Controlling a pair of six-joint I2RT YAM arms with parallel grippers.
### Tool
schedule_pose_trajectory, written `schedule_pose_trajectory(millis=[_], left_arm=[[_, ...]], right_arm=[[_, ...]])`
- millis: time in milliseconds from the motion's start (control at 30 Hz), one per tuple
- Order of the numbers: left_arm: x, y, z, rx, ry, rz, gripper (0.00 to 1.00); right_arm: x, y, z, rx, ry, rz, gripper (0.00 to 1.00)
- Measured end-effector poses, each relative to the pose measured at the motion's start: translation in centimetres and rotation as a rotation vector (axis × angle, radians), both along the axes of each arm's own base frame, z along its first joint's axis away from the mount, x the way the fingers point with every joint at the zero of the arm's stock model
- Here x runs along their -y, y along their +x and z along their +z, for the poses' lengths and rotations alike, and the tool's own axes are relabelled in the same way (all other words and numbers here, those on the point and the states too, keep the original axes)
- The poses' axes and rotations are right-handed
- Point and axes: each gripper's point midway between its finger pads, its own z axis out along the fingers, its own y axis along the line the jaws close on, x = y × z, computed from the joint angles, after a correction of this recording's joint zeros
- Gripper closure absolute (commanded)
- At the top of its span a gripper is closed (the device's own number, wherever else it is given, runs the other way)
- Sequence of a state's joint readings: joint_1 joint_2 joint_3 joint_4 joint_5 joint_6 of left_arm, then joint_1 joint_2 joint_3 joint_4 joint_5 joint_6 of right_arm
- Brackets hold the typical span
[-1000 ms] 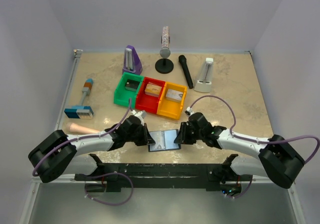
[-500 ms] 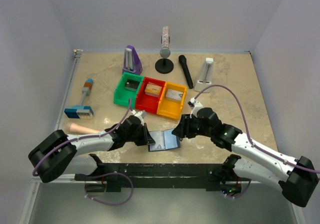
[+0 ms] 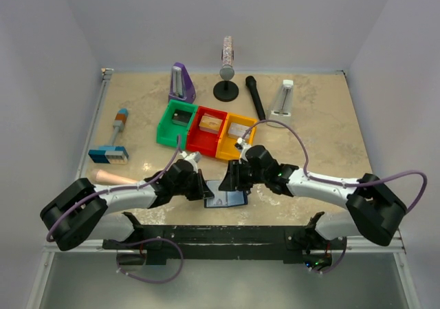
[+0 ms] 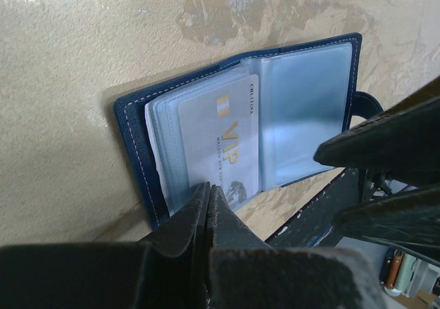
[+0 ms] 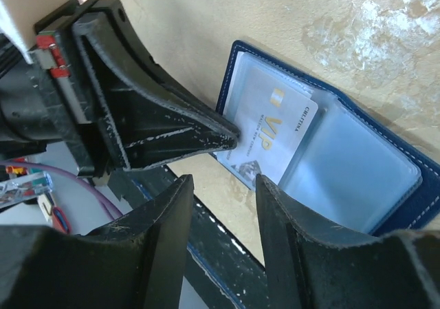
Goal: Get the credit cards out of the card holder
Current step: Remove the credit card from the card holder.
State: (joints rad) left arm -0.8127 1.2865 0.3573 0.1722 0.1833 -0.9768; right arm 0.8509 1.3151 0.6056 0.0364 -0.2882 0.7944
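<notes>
The card holder lies open on the table near the front edge, a navy-blue wallet with clear pockets. A pale credit card printed with a gold VIP sits in its left half, its near end sticking out of the pocket. My left gripper is shut, and its tips press on the near edge of that left half. My right gripper is open just in front of the card's near end, with bare table and the black mounting bar showing between its fingers. Other credit cards are hidden.
Green, red and yellow bins stand just behind the wallet. Farther back are a purple metronome, a microphone on a stand, a black microphone and a white metronome. The black mounting bar runs along the front.
My right gripper has moved left from the wallet's right side to over its middle, and its jaws have opened wider. The left gripper has stayed shut in place.
</notes>
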Motion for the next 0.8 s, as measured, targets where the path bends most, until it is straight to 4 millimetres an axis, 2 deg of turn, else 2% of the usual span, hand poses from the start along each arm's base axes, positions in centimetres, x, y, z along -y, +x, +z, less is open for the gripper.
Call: schedule_pose_trajectory(millis=[233, 367, 567, 633, 800], left_arm=[[0.0, 0.0, 0.0, 0.007, -0.007, 0.0, 1.0], [-0.1, 0.0, 0.1, 0.009, -0.01, 0.0, 0.95], [-0.5, -0.4, 0.2, 0.006, 0.0, 0.003, 0.93], [-0.7, -0.5, 0.2, 0.003, 0.004, 0.004, 0.9], [-0.9, -0.7, 0.4, 0.008, 0.005, 0.0, 0.73]], right_arm=[[-0.6, 0.0, -2.0, -0.057, 0.005, -0.022, 0.54], [-0.4, -0.1, -3.1, -0.086, -0.009, -0.035, 0.54], [0.0, -0.2, -3.9, -0.104, -0.026, -0.06, 0.55], [0.0, -0.2, -4.1, -0.103, -0.03, -0.063, 0.55], [-0.1, -0.1, -4.5, -0.107, -0.033, -0.064, 0.56]])
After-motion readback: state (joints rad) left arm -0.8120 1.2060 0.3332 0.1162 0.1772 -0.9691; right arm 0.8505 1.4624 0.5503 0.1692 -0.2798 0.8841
